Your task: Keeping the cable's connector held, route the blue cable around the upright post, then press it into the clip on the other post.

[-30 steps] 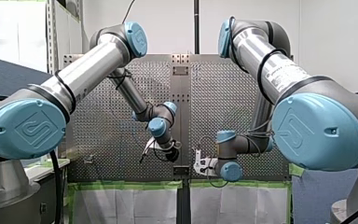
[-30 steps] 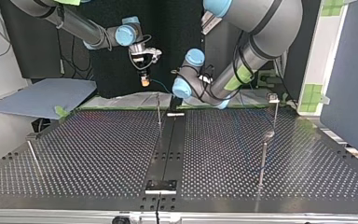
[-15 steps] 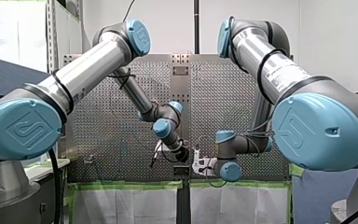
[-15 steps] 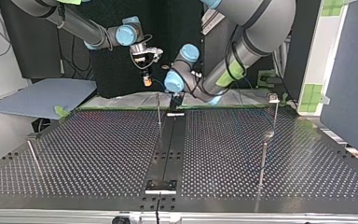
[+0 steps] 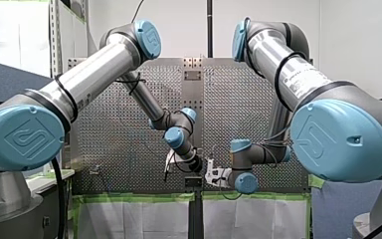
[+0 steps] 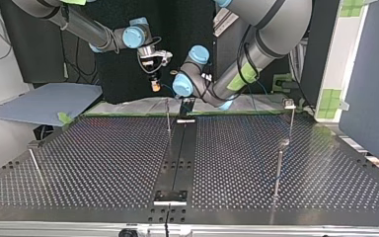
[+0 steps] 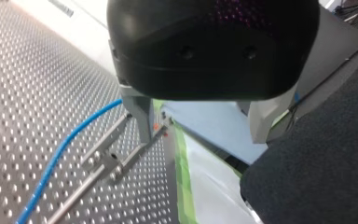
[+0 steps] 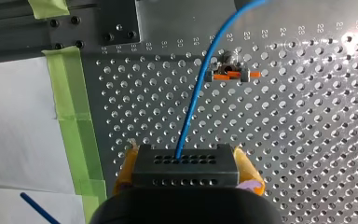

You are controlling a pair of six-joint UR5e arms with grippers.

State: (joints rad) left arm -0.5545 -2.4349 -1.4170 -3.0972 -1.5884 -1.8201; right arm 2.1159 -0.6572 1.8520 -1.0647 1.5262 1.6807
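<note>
Yellow-padded right gripper [image 8: 185,161] has its jaws clamped on connector [image 8: 185,173]; cable [image 8: 192,107] runs straight ahead, just beside clip [image 8: 230,74], apparently unseated.

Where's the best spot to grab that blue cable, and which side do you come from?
Take the blue cable on its bare, straight stretch just ahead of the connector, which my right tool grips. Come from above and pinch across it. It is thin, seems to hang clear of the table there, and nothing crowds it until the clip.
</note>
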